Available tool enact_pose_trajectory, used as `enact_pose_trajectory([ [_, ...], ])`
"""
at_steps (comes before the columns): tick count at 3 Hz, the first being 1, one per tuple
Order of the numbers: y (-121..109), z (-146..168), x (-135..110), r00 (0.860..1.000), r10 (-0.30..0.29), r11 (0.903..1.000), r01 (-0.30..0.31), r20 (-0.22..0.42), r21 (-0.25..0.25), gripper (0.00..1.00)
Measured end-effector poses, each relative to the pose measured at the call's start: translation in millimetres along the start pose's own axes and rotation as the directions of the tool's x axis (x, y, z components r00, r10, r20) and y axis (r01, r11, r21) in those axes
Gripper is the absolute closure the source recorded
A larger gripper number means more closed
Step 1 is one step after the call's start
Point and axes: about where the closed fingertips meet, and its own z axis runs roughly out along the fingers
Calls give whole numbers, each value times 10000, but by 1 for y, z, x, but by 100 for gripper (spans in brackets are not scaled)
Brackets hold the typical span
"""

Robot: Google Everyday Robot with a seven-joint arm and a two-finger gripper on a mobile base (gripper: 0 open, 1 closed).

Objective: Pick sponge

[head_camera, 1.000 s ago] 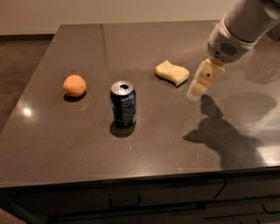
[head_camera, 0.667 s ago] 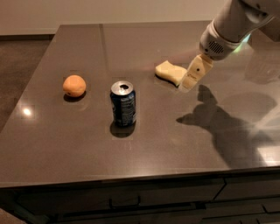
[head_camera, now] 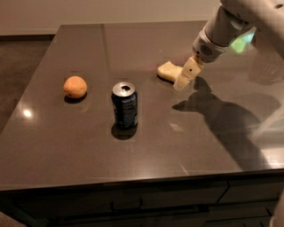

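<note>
A pale wall (head_camera: 111, 13) runs across the back of the room, well beyond the gripper, and a dark brown floor (head_camera: 22, 62) shows far off to the gripper's left in the picture. Most of the view is a wide, dark brown polished countertop (head_camera: 88, 146) that catches soft glints of light, with dark drawer fronts (head_camera: 133, 199) under its near edge. The white arm (head_camera: 226, 26) comes down from the upper right corner and casts a broad shadow (head_camera: 222, 119) on the counter, just to the near right of the gripper. A patch of green light (head_camera: 242, 44) glows beside the arm's wrist. The gripper (head_camera: 184, 80), cream and blocky, points down and to the left, low over the back right part of the counter. It is wide open. A dark blue soda can (head_camera: 124, 105) stands upright well to the left of the gripper and nearer the camera. A round orange (head_camera: 75, 86) lies farther left still, apart from the can. The sponge (head_camera: 166, 71), pale yellow and flat, lies on the counter right at the gripper's left side, its right end overlapped by the tip.
</note>
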Motion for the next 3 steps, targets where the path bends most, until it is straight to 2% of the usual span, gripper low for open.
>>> enact_pose_trajectory([
  [1,-8,21,-5,9999,79,9993,-82,-80,-371,0],
  [2,-14,44,-12,9993,158,9967,-184,-327,-790,10],
  [3,-16,50,-14,9987,213,9957,-252,-454,-893,33],
])
